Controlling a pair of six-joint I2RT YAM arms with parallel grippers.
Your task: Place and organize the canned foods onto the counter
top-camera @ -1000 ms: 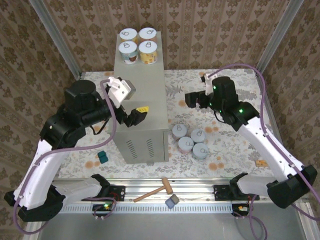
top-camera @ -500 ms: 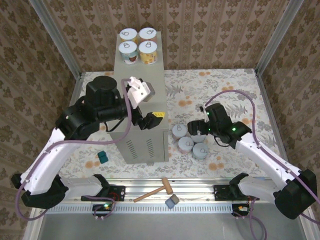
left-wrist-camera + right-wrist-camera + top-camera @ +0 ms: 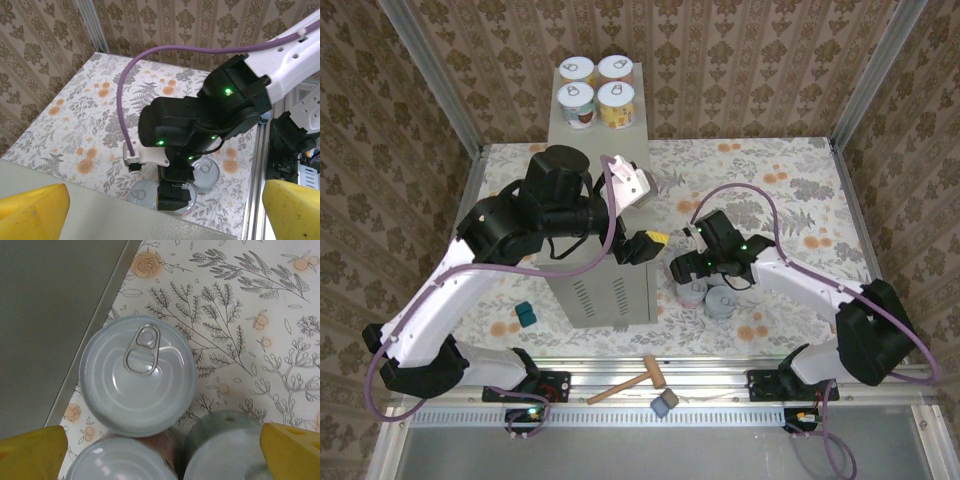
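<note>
Your counter [image 3: 610,140] carries four canned foods [image 3: 596,91] in a neat square at its far end, so I judge the job half done. The left gripper [image 3: 645,246] hangs over the counter's near right corner, jaws released and empty. The right gripper [image 3: 162,450] hovers low over the other four cans [image 3: 137,375], clustered on the floral tabletop [image 3: 790,190] just beside the counter. Its jaws are spread wide, grasping nothing. The grippers are close together, so mind a clash. A mallet [image 3: 638,379], teal block [image 3: 524,315] and grey block [image 3: 665,403] lie near the front, out of the way.

The left arm [image 3: 430,300] and right arm [image 3: 800,285] have white links, bulky black joints, green lights [image 3: 228,91], looping purple cables [image 3: 150,55] and yellow fingertips [image 3: 30,210].
</note>
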